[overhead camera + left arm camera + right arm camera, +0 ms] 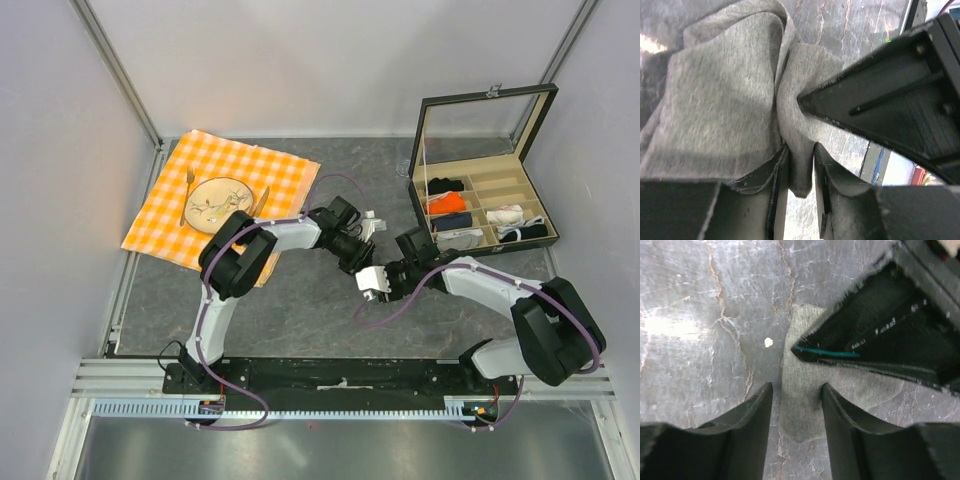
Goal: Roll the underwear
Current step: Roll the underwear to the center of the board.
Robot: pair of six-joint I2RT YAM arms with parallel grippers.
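Rolling barely begun. Right pincer (796, 405), nearest: released, jaws astride a flat corner of the underwear (725, 100). Left pincer (801, 167), beyond: grey fold between jaws, clamped or slack, cannot tell. Garment bunched on worktop (700, 315), left of divided box (503, 184). Next, likely: flatten, then turn one edge over.

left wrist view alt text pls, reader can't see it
Crumpled grey underwear fills the view on a dark marbled table, one fold sitting between the narrowly parted fingers of the left gripper. Another black finger points into the cloth from the right.
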